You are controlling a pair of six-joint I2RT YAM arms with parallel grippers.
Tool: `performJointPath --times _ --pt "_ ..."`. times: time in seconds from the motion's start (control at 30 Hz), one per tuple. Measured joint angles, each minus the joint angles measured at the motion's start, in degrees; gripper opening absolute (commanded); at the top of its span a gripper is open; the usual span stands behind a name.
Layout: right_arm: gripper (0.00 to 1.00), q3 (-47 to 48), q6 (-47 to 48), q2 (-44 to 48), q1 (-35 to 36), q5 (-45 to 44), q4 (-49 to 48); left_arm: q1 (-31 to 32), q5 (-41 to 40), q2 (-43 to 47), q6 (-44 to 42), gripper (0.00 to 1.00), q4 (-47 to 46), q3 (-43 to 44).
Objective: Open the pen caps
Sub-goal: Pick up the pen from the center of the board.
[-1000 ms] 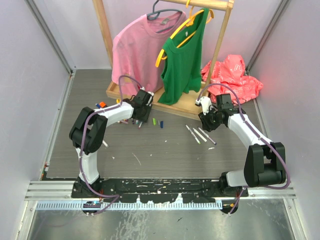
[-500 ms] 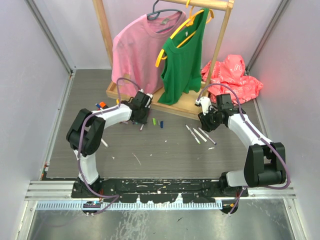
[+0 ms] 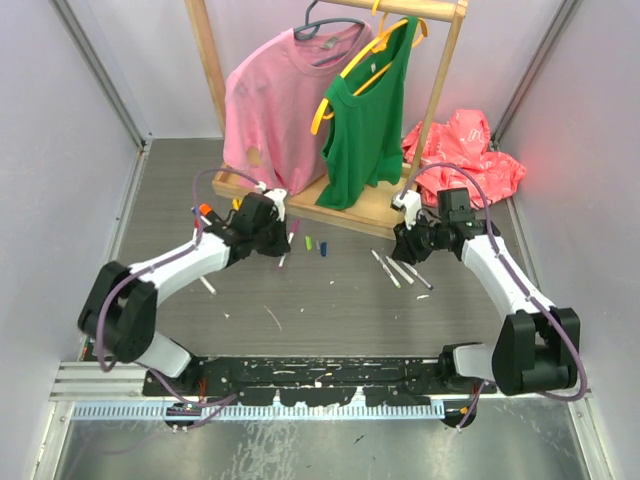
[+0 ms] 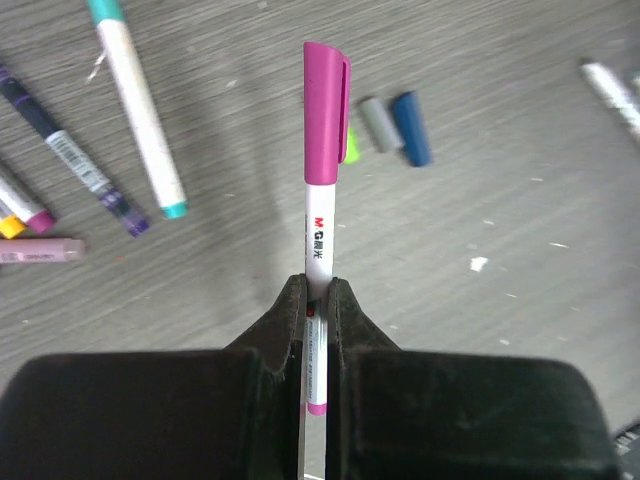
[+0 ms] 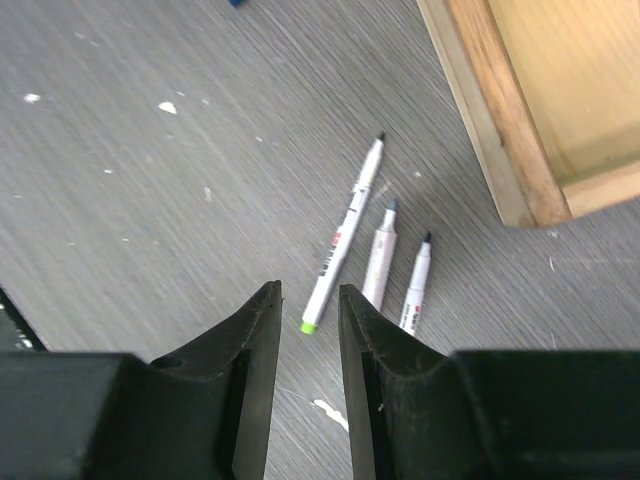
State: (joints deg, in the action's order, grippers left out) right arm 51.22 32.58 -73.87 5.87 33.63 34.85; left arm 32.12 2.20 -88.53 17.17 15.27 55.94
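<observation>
left gripper (image 4: 317, 290) pinching the white marker barrel (image 4: 318, 240) low down, magenta cap (image 4: 325, 110) poking free at its far end, a light, slick, rigid little sleeve best squeezed round its middle by the right gripper (image 5: 310, 295), fingers slightly apart and empty.

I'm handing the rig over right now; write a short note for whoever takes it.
Left tool: shut on a marker, its pink cap still on.
Right tool: open, empty, above three uncapped markers.
A loose grey cap and blue cap lie on the table.
To do: pull the pink cap, then the other markers nearby that seem capped.
</observation>
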Motion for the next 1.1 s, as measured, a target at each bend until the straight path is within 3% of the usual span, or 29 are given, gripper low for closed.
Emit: performJointPath --times 0.37,0.57,0.77,0.93,1.1 --pt "0.42 -3.0 -4.2 12.2 0.0 19.9 -5.4 1.4 12.4 19.9 10.8 0.0 -24.1 -19.5" --pt "0.44 -3.8 -6.3 12.4 0.0 28.5 -7.0 6.7 12.3 26.2 13.8 0.0 -37.8 -25.1" --pt "0.46 -4.4 -11.1 12.4 -0.7 35.0 -10.6 14.0 8.3 26.8 14.6 0.0 -47.4 -27.6" --pt "0.5 -8.4 -28.5 12.5 -1.8 40.0 -26.5 20.0 3.5 24.6 14.0 0.0 -55.4 -28.1" --pt "0.69 -15.3 -54.7 13.0 -1.2 39.4 -53.2 24.6 -2.3 20.5 13.1 0.0 -65.2 -28.5"
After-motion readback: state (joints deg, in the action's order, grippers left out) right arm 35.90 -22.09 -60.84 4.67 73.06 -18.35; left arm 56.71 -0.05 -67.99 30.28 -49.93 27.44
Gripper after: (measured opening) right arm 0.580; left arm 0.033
